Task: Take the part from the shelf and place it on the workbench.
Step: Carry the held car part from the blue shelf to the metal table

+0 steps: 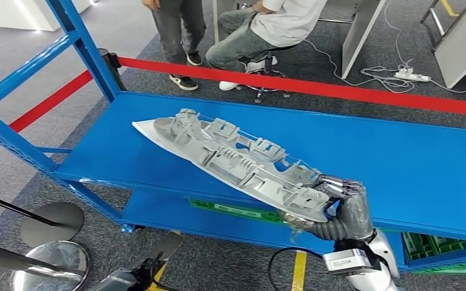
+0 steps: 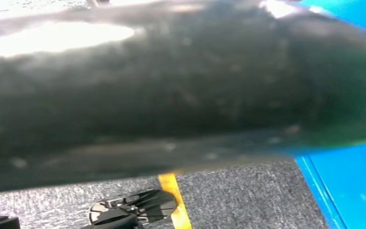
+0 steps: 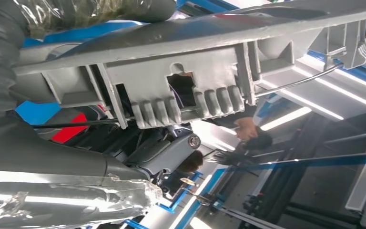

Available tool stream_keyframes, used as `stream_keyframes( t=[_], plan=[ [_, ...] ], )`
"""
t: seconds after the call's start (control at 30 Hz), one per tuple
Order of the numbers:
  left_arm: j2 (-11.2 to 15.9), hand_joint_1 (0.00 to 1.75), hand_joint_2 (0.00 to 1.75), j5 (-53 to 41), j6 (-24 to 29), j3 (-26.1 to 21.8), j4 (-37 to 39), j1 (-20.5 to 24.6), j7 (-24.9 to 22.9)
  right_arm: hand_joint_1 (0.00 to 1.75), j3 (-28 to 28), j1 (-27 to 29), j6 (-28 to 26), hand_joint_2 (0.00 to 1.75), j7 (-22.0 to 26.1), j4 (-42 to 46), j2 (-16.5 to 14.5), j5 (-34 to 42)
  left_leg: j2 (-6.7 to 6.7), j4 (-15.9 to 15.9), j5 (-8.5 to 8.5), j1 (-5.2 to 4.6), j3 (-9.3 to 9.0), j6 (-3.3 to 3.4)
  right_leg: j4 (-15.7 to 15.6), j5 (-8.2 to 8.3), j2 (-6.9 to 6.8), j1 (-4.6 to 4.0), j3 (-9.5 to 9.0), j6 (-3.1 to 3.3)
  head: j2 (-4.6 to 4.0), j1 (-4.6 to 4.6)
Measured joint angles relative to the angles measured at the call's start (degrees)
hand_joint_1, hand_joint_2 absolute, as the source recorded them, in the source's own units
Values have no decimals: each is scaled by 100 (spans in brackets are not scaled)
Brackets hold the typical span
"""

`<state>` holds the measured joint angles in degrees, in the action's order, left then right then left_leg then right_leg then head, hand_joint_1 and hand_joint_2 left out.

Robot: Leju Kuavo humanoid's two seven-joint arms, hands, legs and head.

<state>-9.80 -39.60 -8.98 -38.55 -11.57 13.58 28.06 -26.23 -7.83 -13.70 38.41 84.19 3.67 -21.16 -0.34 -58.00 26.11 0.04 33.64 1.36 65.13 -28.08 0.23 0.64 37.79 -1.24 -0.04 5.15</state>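
The part (image 1: 236, 160) is a long grey moulded plastic piece with ribs and clips. It lies slanted over the blue shelf deck (image 1: 400, 157). My right hand (image 1: 346, 203) grips its near right end at the shelf's front edge. The part's far left tip sits low over the deck; I cannot tell whether it touches. In the right wrist view the part's ribbed underside (image 3: 195, 90) runs just above my right hand (image 3: 38, 152). My left arm (image 1: 124, 280) hangs low at the bottom left, and the pose of its hand is unclear.
Blue shelf uprights (image 1: 91, 51) rise at the left. A red barrier tape (image 1: 315, 88) runs behind the shelf, with two people (image 1: 249, 30) beyond it. Stanchion bases (image 1: 51, 221) stand on the floor at lower left. Green crates (image 1: 443, 248) sit under the shelf.
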Motion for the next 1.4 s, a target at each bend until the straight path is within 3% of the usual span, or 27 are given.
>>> stream_keyframes(
  t=[0.07,0.17,0.23,0.33,0.37,0.4,0.43,0.5,0.57,0.67,0.73,0.77,0.87,0.9,0.93,1.03,1.1,1.2,1.27,1.37,1.4],
  plan=[
    [-1,0,0,0,-1,8,0,4,0,175,-2,-5,2,175,2,1,0,0,-1,-15,12,-19,5,-38,-558,157,1,-22,-292,47,0,5],
    [1,0,0,0,-7,16,-1,0,0,175,-3,4,5,175,0,2,0,-2,3,-25,16,-16,31,-115,-658,144,15,-30,-338,84,0,11],
    [4,0,0,1,-9,24,-1,6,0,175,1,-3,5,175,8,4,-2,-1,7,-193,158,-5,94,-186,-685,158,11,-3,-355,130,0,32],
    [6,0,0,2,-9,30,-2,3,0,175,3,-3,5,175,47,17,-10,-1,12,-1186,669,34,541,-278,-697,158,1,11,-367,175,0,67],
    [7,0,0,2,-9,30,-2,-4,0,175,2,4,1,175,58,20,-11,-9,12,-1496,765,47,689,-295,-696,157,1,11,-368,176,0,65],
    [7,0,0,4,-8,30,-2,-9,0,175,2,10,-10,175,68,20,-11,-21,12,-1628,751,56,757,-305,-695,155,3,11,-372,175,0,67],
    [9,0,0,8,-6,30,-2,-11,0,175,2,15,-26,175,75,20,-11,-37,13,-1538,624,65,722,-308,-695,152,6,12,-379,172,0,67],
    [13,0,0,15,2,31,-2,-7,0,175,3,17,-61,175,86,31,-11,-66,14,-845,200,81,408,-300,-694,139,14,13,-402,150,0,67],
    [14,0,0,19,8,33,-2,2,-1,175,4,10,-85,175,90,46,-11,-81,10,-219,-18,76,121,-267,-677,126,23,-9,-395,107,0,63],
    [11,0,0,32,15,34,-2,-3,-2,175,4,3,-107,175,91,59,-11,-92,6,-41,-4,52,67,-162,-682,136,22,-18,-362,25,0,57],
    [10,0,0,40,35,34,-3,0,-2,175,2,-3,-111,175,85,64,-11,-94,9,-9,-26,57,56,-78,-566,35,11,-1,-289,-28,0,46],
    [10,0,0,43,46,34,-4,7,-2,175,1,-8,-108,175,80,67,-11,-88,12,6,-34,64,49,-41,-340,-101,7,2,-180,-48,0,37],
    [14,0,0,46,56,34,-4,10,-15,175,-1,-8,-98,175,57,63,-11,-68,15,2,-29,47,49,8,771,-580,1,4,347,-76,0,20],
    [16,0,0,46,56,34,-4,5,-19,175,-1,-3,-104,175,51,61,-10,-73,14,1,-26,40,47,13,967,-605,1,3,451,-76,0,19],
    [17,0,0,46,55,34,-4,1,-21,175,0,-1,-113,175,47,61,-10,-83,10,-1,-23,33,40,15,954,-521,1,2,454,-66,0,17],
    [11,0,0,51,55,36,-4,4,-23,175,0,-16,-144,175,43,62,-9,-101,-1,-6,2,13,4,-10,-101,44,-3,-14,-65,2,0,16],
    [9,0,0,56,55,36,-4,8,-25,175,1,-28,-160,175,46,68,-10,-104,-2,-22,6,-5,25,-55,-584,157,0,-32,-313,42,0,22],
    [10,0,0,62,55,36,-5,8,-26,175,5,-17,-172,175,44,73,-10,-112,4,-41,9,1,55,-134,-658,149,19,-33,-335,84,0,28],
    [11,0,0,72,57,37,-7,17,-25,175,9,-22,-178,175,43,78,-10,-115,8,-275,189,15,150,-202,-683,165,12,-8,-350,136,0,42],
    [13,0,0,90,59,35,-8,12,-24,175,11,-22,-182,175,45,80,-11,-114,12,-1305,674,44,623,-274,-687,166,3,1,-356,175,0,55],
    [14,0,0,94,59,34,-8,5,-24,175,11,-15,-182,175,44,80,-11,-114,12,-1558,728,49,748,-284,-687,166,4,0,-357,176,0,54]
  ],
)
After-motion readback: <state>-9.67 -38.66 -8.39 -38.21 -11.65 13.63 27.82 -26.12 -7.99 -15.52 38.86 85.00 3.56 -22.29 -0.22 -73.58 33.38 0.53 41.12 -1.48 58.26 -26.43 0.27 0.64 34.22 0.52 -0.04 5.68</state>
